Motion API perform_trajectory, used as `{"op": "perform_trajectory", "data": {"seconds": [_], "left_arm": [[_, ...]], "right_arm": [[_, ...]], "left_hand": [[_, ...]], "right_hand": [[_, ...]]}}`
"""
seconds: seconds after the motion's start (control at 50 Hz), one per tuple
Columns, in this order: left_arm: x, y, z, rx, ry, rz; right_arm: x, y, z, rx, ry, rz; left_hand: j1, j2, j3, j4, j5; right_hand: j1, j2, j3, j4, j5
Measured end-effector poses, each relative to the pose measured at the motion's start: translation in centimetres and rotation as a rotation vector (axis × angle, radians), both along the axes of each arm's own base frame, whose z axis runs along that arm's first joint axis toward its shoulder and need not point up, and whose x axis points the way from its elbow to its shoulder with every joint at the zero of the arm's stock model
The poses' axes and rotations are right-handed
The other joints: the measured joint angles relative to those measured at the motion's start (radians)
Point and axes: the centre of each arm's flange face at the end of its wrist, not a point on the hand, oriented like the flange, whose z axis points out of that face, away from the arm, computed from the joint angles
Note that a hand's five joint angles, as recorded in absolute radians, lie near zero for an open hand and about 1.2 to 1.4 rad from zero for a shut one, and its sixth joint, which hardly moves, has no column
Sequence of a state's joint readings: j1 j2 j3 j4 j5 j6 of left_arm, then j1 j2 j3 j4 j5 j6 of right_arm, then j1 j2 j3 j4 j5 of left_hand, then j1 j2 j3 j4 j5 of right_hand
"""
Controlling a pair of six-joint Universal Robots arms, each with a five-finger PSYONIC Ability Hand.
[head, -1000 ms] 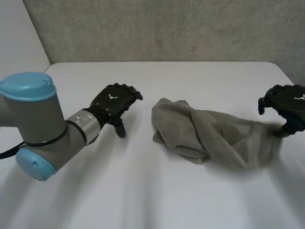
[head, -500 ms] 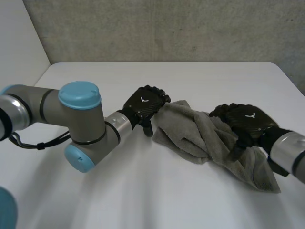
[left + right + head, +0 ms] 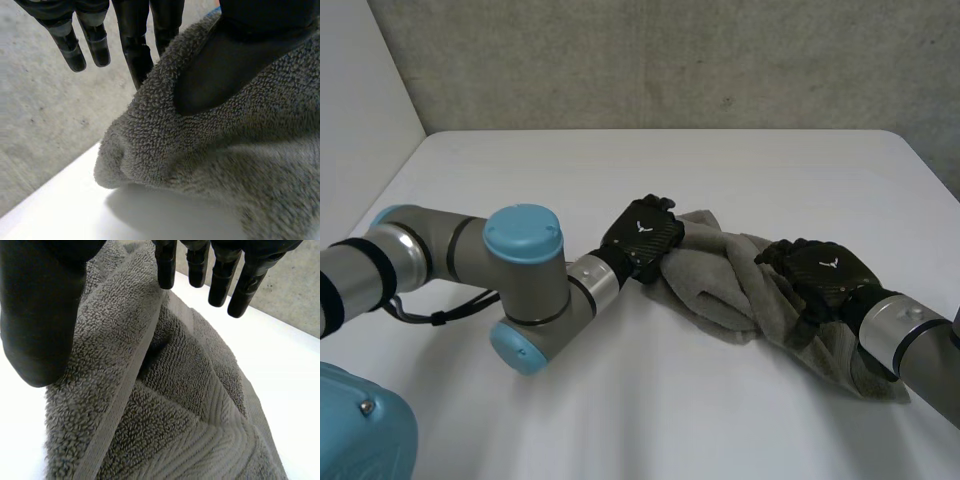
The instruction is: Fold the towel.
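A crumpled grey towel point(image 3: 725, 285) lies right of the table's middle. My left hand point(image 3: 642, 237) is at the towel's left end. In the left wrist view its thumb point(image 3: 227, 65) presses on a raised fold of the towel point(image 3: 210, 165), and two of its fingers point(image 3: 136, 55) reach behind that fold. My right hand point(image 3: 817, 272) rests over the towel's right half. In the right wrist view its fingers point(image 3: 220, 272) stand straight above a hemmed edge of the towel point(image 3: 170, 410), thumb point(image 3: 40, 315) beside them, gripping nothing.
The white table point(image 3: 620, 165) meets a grey wall at the back. My left arm's elbow point(image 3: 525, 295) sits low over the table, left of the towel. Bare table lies behind and in front of the towel.
My left hand has moved right onto the towel's left end and half closed around a fold. My right hand has come in from the table's right side onto the towel.
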State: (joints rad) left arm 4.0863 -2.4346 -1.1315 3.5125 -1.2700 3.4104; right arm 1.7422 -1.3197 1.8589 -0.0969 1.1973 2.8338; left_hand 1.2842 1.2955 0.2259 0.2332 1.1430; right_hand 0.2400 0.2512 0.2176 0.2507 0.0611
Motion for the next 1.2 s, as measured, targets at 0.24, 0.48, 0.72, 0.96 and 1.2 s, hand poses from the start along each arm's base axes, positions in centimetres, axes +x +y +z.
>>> {"op": "perform_trajectory", "data": {"seconds": [0.24, 0.48, 0.72, 0.96, 1.2], "left_arm": [[6.1, 0.3, 6.6, -0.043, 0.011, 0.123], [11.3, 5.9, 7.7, 0.023, -0.086, 0.067], [12.9, 8.2, 4.4, 0.154, -0.232, 0.042], [14.1, 4.2, 6.8, 0.106, -0.188, 0.139], [14.7, -0.1, 4.6, 0.184, -0.185, 0.227]], "right_arm": [[0.1, 0.7, 0.8, -0.013, -0.017, -0.001], [1.6, 2.7, 0.9, 0.003, -0.038, 0.067], [2.6, 3.7, -0.3, 0.043, -0.028, 0.111], [2.6, 3.5, -1.0, 0.044, -0.026, 0.106], [3.4, 3.5, -2.5, 0.051, -0.023, 0.129]], "left_hand": [[0.005, 0.0, 0.0, 0.0, 0.0], [-0.021, -0.036, 0.0, 0.0, -0.048], [-0.929, -0.972, 0.0, 0.0, -1.035], [-0.976, -1.001, 0.0, 0.0, -1.063], [-0.976, -1.002, 0.0, 0.0, -1.064]], "right_hand": [[0.002, 0.0, 0.0, 0.0, 0.0], [0.002, 0.0, 0.0, 0.0, 0.0], [0.002, 0.0, 0.0, 0.0, 0.0], [0.002, 0.0, 0.0, 0.0, 0.0], [0.002, 0.0, 0.0, 0.0, 0.001]]}}
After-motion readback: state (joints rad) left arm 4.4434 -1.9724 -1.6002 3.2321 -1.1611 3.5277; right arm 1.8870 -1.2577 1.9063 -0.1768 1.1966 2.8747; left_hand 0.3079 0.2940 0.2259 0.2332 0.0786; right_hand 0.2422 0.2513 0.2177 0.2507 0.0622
